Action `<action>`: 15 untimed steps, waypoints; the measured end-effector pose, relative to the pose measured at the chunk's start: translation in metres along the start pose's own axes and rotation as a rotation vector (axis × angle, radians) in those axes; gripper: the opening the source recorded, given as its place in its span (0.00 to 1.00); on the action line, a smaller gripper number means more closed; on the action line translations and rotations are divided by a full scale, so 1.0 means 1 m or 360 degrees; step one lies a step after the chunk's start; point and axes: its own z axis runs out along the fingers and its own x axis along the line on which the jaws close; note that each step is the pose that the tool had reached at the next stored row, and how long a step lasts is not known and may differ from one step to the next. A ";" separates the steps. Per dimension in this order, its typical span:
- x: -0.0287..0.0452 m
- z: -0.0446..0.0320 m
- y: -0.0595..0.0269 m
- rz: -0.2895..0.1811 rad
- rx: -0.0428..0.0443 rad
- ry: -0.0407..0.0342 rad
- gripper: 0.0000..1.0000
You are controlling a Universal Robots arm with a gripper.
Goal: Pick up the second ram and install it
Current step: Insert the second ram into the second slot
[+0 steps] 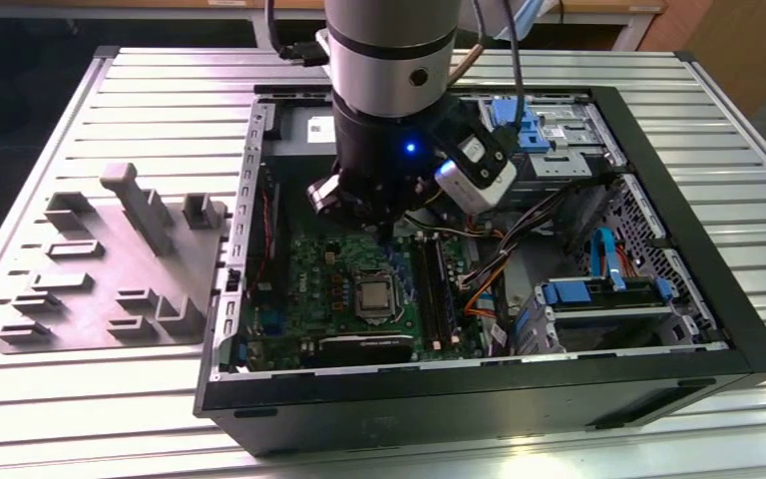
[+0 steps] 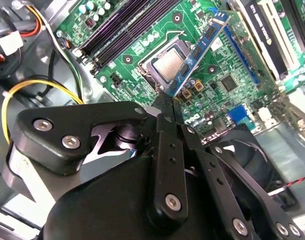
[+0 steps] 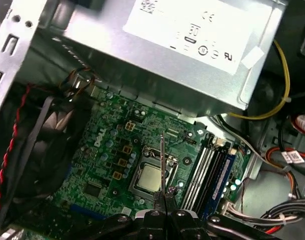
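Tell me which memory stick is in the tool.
The second ram, the blue stick raised above the processor, pinched by the tool; the other stick is seated on the motherboard.

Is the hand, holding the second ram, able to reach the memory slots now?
Probably yes: the hand holds the second ram over the processor, and no cable crosses the memory slots beside it.

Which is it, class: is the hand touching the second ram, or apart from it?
Touching. In the second wrist view the hand is closed on one end of the second ram, which sticks out from between its fingertips.
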 end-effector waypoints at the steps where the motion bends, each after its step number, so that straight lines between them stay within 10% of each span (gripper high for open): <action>1: 0.0000 0.0004 0.0000 0.0017 0.0000 -0.0001 0.12; 15: -0.0007 0.0060 -0.0005 0.0244 0.0007 -0.0007 0.12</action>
